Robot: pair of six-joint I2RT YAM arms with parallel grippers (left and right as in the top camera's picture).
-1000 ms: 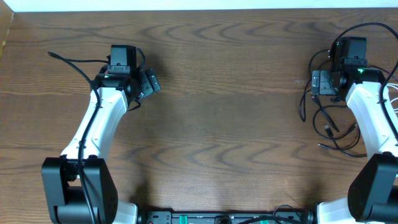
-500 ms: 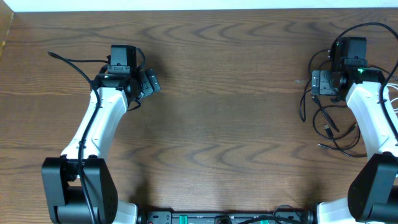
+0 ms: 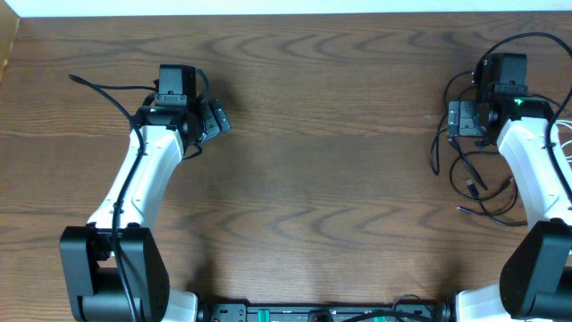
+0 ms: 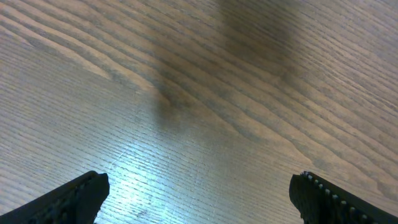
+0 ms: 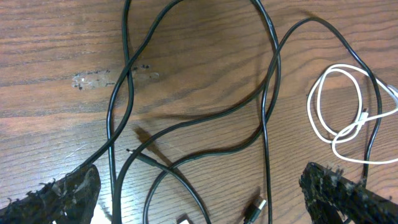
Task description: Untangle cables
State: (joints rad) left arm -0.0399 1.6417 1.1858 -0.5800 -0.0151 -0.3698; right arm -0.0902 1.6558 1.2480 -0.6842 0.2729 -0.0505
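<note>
The left end effector [image 4: 199, 200] is released, its two fingers spread wide over bare wood and holding nothing. The right end effector [image 5: 202, 194] is likewise released and empty, poised above the cables at the far right of the surface [image 4: 186, 93]. There are at least three cables. The black cables sprawl in several crossing loops, and one plug [image 5: 255, 210] shows near the wrist view's lower edge. The white cable [image 5: 339, 124] lies in two small loops at the right, where a black strand crosses it; which one lies on top is hard to tell. A pale tip at the bottom edge is cut off. From overhead, the right arm [image 3: 536, 170] hides most of the white cable.
</note>
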